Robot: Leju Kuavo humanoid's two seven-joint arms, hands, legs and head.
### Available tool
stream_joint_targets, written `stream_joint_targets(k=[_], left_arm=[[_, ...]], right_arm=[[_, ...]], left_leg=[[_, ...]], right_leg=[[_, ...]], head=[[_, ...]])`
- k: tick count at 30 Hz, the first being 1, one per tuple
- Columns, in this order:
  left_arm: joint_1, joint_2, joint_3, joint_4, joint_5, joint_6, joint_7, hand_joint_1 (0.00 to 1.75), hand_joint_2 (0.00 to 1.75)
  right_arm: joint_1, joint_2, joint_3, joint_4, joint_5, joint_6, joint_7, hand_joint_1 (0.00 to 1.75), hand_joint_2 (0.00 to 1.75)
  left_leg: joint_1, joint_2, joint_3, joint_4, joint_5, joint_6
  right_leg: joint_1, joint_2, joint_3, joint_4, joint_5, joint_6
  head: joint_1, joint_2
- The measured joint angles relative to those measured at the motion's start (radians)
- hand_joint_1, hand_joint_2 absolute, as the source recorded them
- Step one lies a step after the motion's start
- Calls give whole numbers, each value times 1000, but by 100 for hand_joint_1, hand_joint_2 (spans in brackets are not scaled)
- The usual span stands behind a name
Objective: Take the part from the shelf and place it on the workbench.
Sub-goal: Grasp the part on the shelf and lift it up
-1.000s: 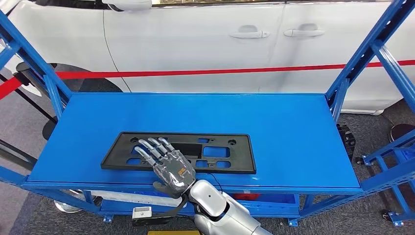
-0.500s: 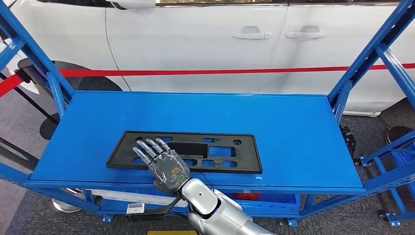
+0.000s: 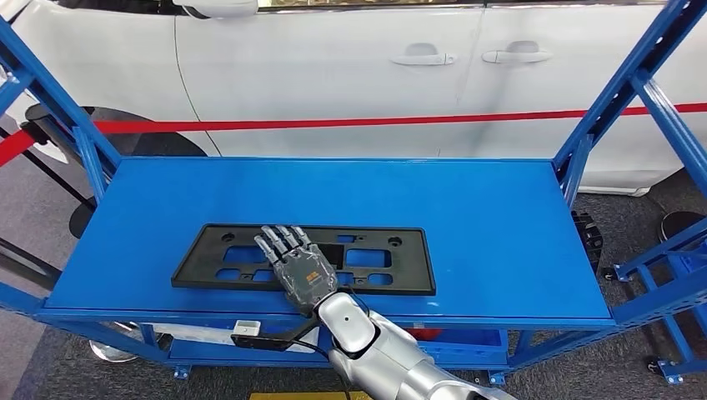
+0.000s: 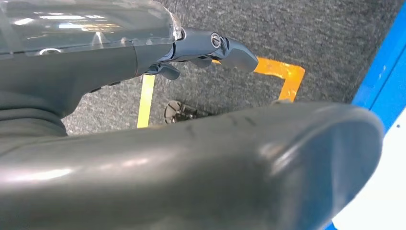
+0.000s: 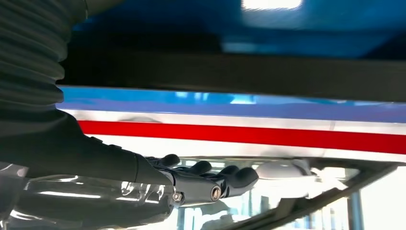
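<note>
The part is a flat black plate (image 3: pixel 383 258) with several cut-outs, lying on the blue shelf (image 3: pixel 492 208) near its front edge. My right hand (image 3: pixel 296 262) reaches in from the front, palm down, fingers stretched out together over the plate's left-middle; I cannot tell whether it touches. In the right wrist view the right hand (image 5: pixel 206 184) has straight fingers and nothing in it, and the plate (image 5: pixel 239 72) is a dark band beyond them. My left hand (image 4: pixel 210 48) hangs over grey floor and holds nothing.
Blue rack uprights rise at the left (image 3: pixel 50 92) and right (image 3: pixel 625 92) ends of the shelf. A white car (image 3: pixel 350 67) with red tape (image 3: pixel 333 123) across it stands close behind. Yellow floor marking (image 4: pixel 282 76) lies below the left hand.
My right hand has slid a little farther in over the plate and to the right, and its fingers now point straighter toward the far side. The plate lies as before.
</note>
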Motion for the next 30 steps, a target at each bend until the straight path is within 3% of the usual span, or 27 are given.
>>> stream_joint_targets(k=[1, 3, 4, 5, 6, 7, 8, 10, 11, 15, 17, 19, 20, 21, 22, 25, 27, 29, 30], left_arm=[[0, 1, 0, 0, -3, 0, 0, 0, 0], [-1, 3, -1, 0, -8, -2, -1, 0, 0], [0, 4, -1, 0, -12, -2, -1, 0, 0], [0, 5, -1, 0, -14, -3, -1, 0, 0], [1, 6, -1, 0, -16, -3, -1, 0, 0], [0, 7, -1, 0, -17, -3, -1, 0, 0], [0, 8, -1, 0, -18, -3, -2, 0, 0], [-3, 11, -2, 0, -20, -4, -2, 0, 0], [-3, 13, -2, 0, -21, -4, -3, 0, 0], [-4, 15, -3, 0, -23, -4, -4, 0, 0], [-5, 15, -4, 0, -24, -4, -4, 0, 0], [-6, 15, -5, 0, -25, -4, -4, 0, 0], [-6, 15, -6, 0, -25, -5, -4, 0, 0], [-6, 15, -6, 0, -24, -6, -5, 0, 0], [-5, 15, -6, 0, -23, -9, -8, 0, 0], [-5, 15, -7, 0, -19, -22, -23, 0, 0], [-5, 14, -7, 0, -17, -27, -37, 0, 87], [-5, 15, -7, 0, -18, -28, -53, 0, 175], [-5, 15, -7, 0, -18, -28, -62, 0, 175]], right_arm=[[-6, 1, 0, 9, 8, 0, 15, 0, 175], [-18, 3, 0, 34, 29, 2, 48, 0, 175], [-22, 3, 0, 46, 39, 4, 64, 15, 175], [-25, 3, 0, 57, 50, 7, 79, 50, 175], [-29, 3, 0, 67, 58, 11, 92, 89, 175], [-34, 4, 0, 75, 66, 16, 104, 131, 175], [-41, 3, -1, 83, 72, 21, 115, 158, 175], [-53, 3, -6, 97, 79, 30, 132, 167, 175], [-57, 2, -10, 104, 81, 34, 138, 167, 175], [-63, -5, -30, 119, 86, 42, 143, 169, 175], [-66, -9, -38, 125, 86, 43, 142, 167, 175], [-65, -14, -45, 131, 86, 44, 140, 166, 175], [-63, -16, -47, 134, 87, 44, 139, 166, 175], [-62, -18, -49, 137, 88, 45, 138, 166, 175], [-62, -19, -51, 140, 89, 44, 137, 165, 175], [-64, -19, -57, 143, 92, 43, 135, 164, 175], [-65, -19, -61, 143, 93, 43, 132, 164, 175], [-66, -19, -69, 144, 94, 42, 125, 164, 175], [-67, -19, -73, 144, 95, 41, 121, 164, 175]], left_leg=[[0, 0, -13, 32, -22, -4], [3, 1, -68, 154, -86, -12], [4, 1, -98, 218, -110, -15], [4, 1, -117, 259, -119, -17], [4, 1, -119, 263, -107, -18], [4, 1, -103, 229, -79, -18], [5, 1, -73, 165, -41, -17], [3, 0, -13, 40, 6, -9], [1, 0, 2, 5, 13, -4], [2, 1, 8, -17, 17, 20], [7, 4, 9, -23, 22, 31], [6, 5, 7, -23, 23, 34], [5, 5, 6, -22, 23, 35], [5, 4, 5, -22, 23, 34], [5, 4, 6, -20, 22, 34], [3, 1, 8, -15, 17, 26], [1, 0, 6, -13, 15, 15], [2, -1, 8, -17, 16, 2], [3, 0, 8, -15, 12, -3]], right_leg=[[-3, -1, 2, -4, 2, -4], [-4, -2, 3, -6, 3, -9], [-3, -3, 3, -5, 3, -10], [-3, -3, 3, -4, 2, -10], [-2, -3, 4, -3, 1, -11], [-3, -2, 4, -2, 1, -11], [-3, -2, 6, 0, -1, -9], [0, 0, 4, 6, -4, -3], [2, 1, 2, 8, -4, 1], [3, 0, -5, 18, -11, 20], [1, 0, -38, 90, -58, 30], [-3, -1, -101, 221, -120, 36], [-5, -1, -125, 272, -134, 38], [-7, -1, -135, 290, -130, 39], [-8, -1, -124, 267, -107, 38], [-8, -1, -30, 75, -19, 29], [-4, 0, -3, 15, -7, 21], [-1, 1, -2, 9, -5, 13], [-3, 0, 0, 4, -2, 7]], head=[[-1, 0], [-3, 0], [-3, 0], [-3, 0], [-3, 0], [-3, 0], [-3, 0], [-3, 0], [-2, 0], [-1, 0], [-1, 0], [0, 0], [0, 0], [0, 0], [0, 0], [0, 0], [-1, 0], [-2, 0], [-1, 0]])
